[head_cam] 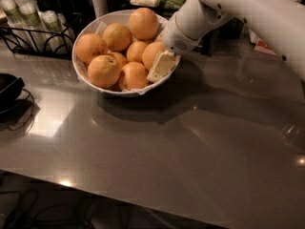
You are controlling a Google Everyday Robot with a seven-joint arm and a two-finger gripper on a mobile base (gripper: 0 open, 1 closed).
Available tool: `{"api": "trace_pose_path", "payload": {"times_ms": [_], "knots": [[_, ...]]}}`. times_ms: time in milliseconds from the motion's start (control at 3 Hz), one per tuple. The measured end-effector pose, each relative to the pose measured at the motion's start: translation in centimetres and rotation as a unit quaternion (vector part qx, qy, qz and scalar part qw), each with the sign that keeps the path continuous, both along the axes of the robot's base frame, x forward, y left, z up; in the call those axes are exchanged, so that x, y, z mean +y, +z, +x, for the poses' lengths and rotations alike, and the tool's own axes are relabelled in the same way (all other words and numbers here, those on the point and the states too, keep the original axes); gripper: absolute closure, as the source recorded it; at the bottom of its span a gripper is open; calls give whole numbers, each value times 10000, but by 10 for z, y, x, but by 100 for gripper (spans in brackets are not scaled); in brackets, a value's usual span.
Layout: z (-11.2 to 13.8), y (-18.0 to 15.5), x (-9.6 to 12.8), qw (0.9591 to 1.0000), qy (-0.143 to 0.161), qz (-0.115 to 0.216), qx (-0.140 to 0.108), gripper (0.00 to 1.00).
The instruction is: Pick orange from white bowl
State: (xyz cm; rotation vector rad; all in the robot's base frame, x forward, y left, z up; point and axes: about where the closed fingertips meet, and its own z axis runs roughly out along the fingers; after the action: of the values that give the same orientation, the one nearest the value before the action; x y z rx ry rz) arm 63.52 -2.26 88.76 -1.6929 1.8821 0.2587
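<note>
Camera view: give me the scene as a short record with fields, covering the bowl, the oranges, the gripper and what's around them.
white bowl: paper-lined, on the grey table, towards its far left
oranges: piled in the bowl
orange: right side of the pile, nearest the gripper
gripper: just inside the bowl's right rim, beside that orange; whether it holds it cannot be told
arm: reaches in from the upper right
behind: black wire rack with cups

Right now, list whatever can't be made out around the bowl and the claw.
Camera view:
- Claw, at the white bowl's right rim: covers that rim and the side of the orange behind it.
- Arm: cut off by the top and right edges.
- Black object: cut off by the left edge.
</note>
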Motion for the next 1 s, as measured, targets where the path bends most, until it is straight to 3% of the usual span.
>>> {"api": "trace_pose_path", "payload": {"times_ms": [333, 1000], "knots": [[1, 0, 0, 10000, -1, -11, 57, 35], [1, 0, 0, 10000, -8, -6, 91, 77]]}}
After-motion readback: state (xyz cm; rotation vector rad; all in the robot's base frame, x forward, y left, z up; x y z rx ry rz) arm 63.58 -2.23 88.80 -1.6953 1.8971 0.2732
